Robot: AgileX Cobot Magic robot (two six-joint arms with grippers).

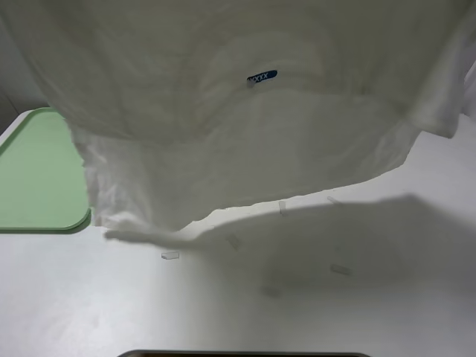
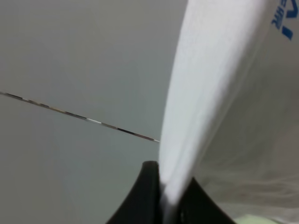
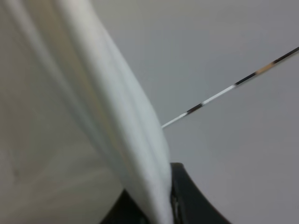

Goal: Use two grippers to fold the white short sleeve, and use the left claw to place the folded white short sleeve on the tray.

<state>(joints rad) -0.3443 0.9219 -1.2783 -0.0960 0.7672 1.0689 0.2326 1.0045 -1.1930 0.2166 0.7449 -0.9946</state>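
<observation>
The white short sleeve (image 1: 223, 134) is held up in the air. It hangs like a big curtain across the top of the high view. Its blue neck label (image 1: 261, 76) shows near the middle. The bottom edge slopes, lower on the left and higher on the right. The lowest corner hangs close to the worktop (image 1: 89, 305), just beside the tray's near corner. I cannot tell if it touches.

The left gripper (image 2: 168, 198) is pinched tight on a thick fold of the shirt. The cloth rises up from between its black fingers (image 2: 145, 189). Blue lettering (image 2: 282, 18) shows on the cloth beside that fold. The right gripper (image 3: 156, 205) is pinched tight on another fold of the shirt in the same way. The shirt hides both arms in the high view, so I cannot tell how they bend.

The green tray (image 1: 37, 171) lies flat on the left of the worktop. The shirt's left edge covers its right side in that view. Under the shirt the white worktop has a wide grey shadow (image 1: 357, 238) and a few small tape strips (image 1: 170, 255) lying well apart.
</observation>
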